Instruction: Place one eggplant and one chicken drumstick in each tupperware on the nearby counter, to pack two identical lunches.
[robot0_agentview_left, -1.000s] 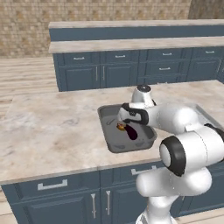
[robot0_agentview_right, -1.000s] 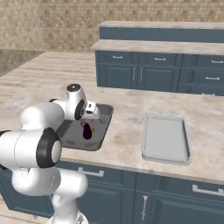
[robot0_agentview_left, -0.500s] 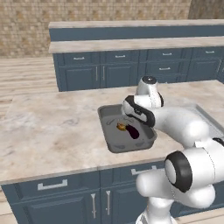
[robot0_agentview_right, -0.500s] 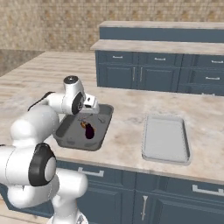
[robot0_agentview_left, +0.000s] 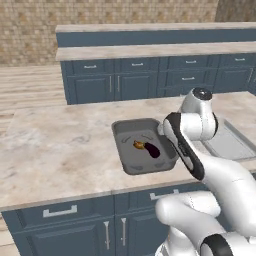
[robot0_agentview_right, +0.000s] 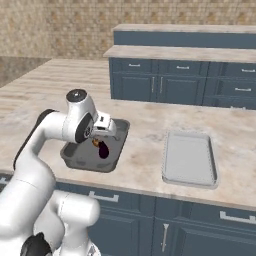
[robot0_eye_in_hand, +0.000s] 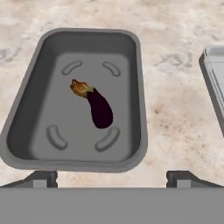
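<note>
Over on the island desk (robot0_agentview_left: 60, 150), pretty simple setup right now. Deep dark grey tub (robot0_eye_in_hand: 26, 113) sitting flat on the beige mottled stone top, with one eggplant (robot0_eye_in_hand: 97, 107) lying loose on its floor, roughly in the middle. Dark purple body, brownish-orange chicken drumstick lying against its stem end, stem pointing toward the far wall of the tub in the hand view. Not touching any of the tub's walls, just resting between the four little raised curved marks on the bottom. Same eggplant (robot0_agentview_left: 150, 149) visible from the left base view, same spot.

Gripper (robot0_eye_in_hand: 111, 177) hanging above the near rim of the tub, fingers (robot0_eye_in_hand: 41, 178) spread wide apart with nothing between them. Clear of the eggplant, not touching it.

Shallow pale grey tray (robot0_agentview_right: 189, 157) sitting off to the right of the tub on the same desk, well apart from it, bare stone between the two. Nothing lying in it as far as the right base view goes.

Farther back, stepped blue counters (robot0_agentview_right: 200, 75) running along the brick wall (robot0_agentview_left: 100, 25).
</note>
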